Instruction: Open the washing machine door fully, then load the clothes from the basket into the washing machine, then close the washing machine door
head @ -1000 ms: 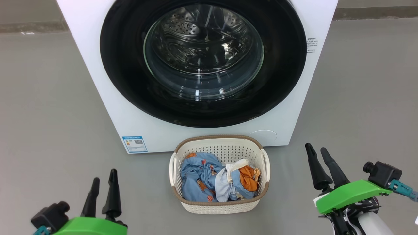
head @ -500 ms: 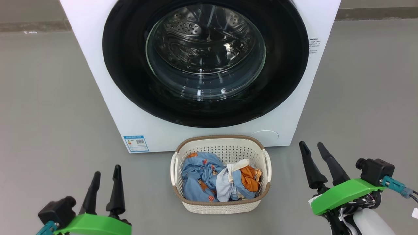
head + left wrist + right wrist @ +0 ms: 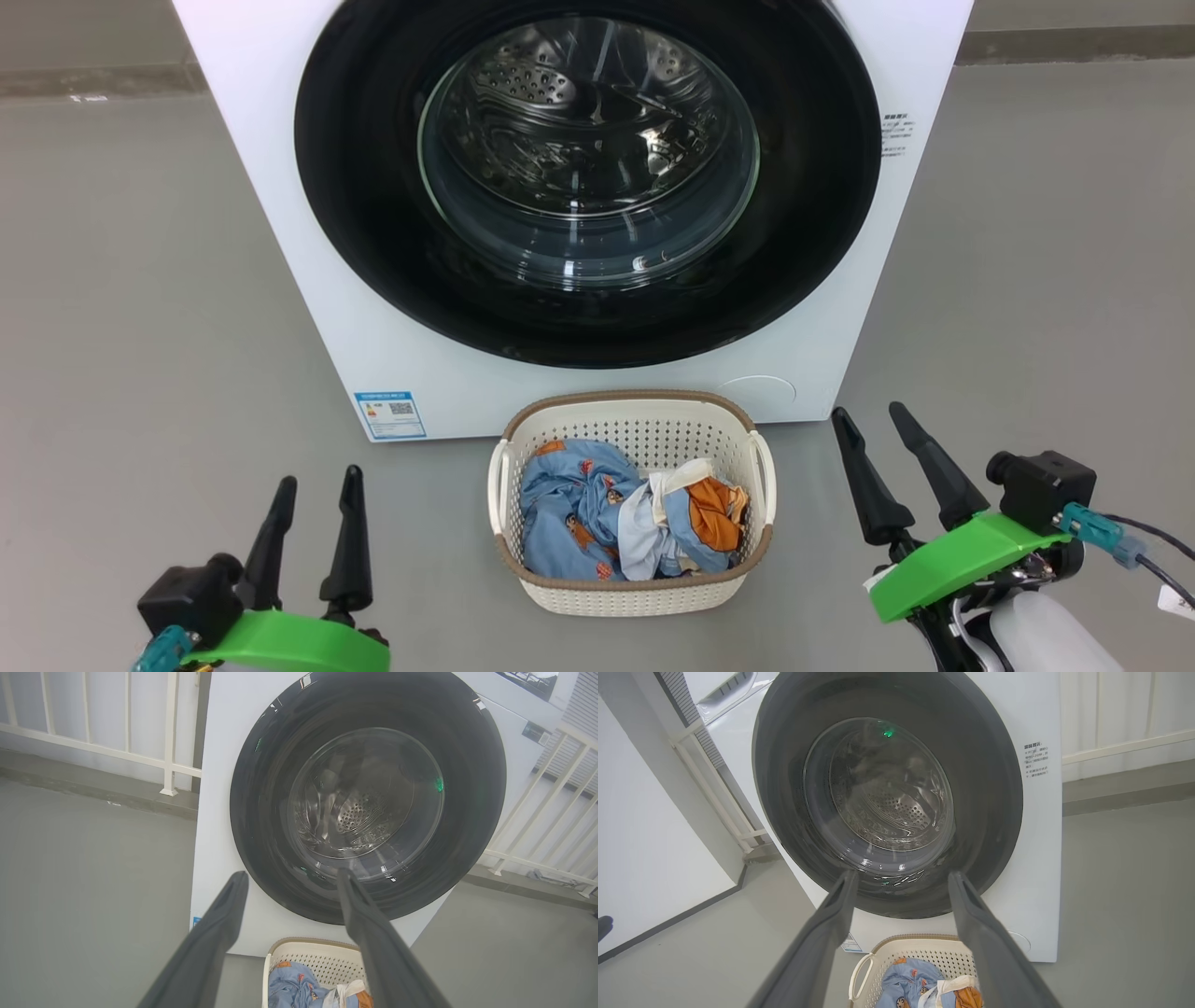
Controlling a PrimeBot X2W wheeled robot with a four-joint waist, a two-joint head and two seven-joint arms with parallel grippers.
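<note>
Left gripper (image 3: pixel 320 476) and right gripper (image 3: pixel 866 411) flank the basket (image 3: pixel 635 397), wide open and empty; reaching for the shut door (image 3: pixel 355 187) behind it, an arm could tip it.

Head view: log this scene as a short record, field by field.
washing machine door: shut, drum seen through glass
washing machine: white, behind the basket
basket: on floor before the machine
clothes: bundled inside basket
left gripper: open, empty, left of basket
right gripper: open, empty, right of basket
</note>
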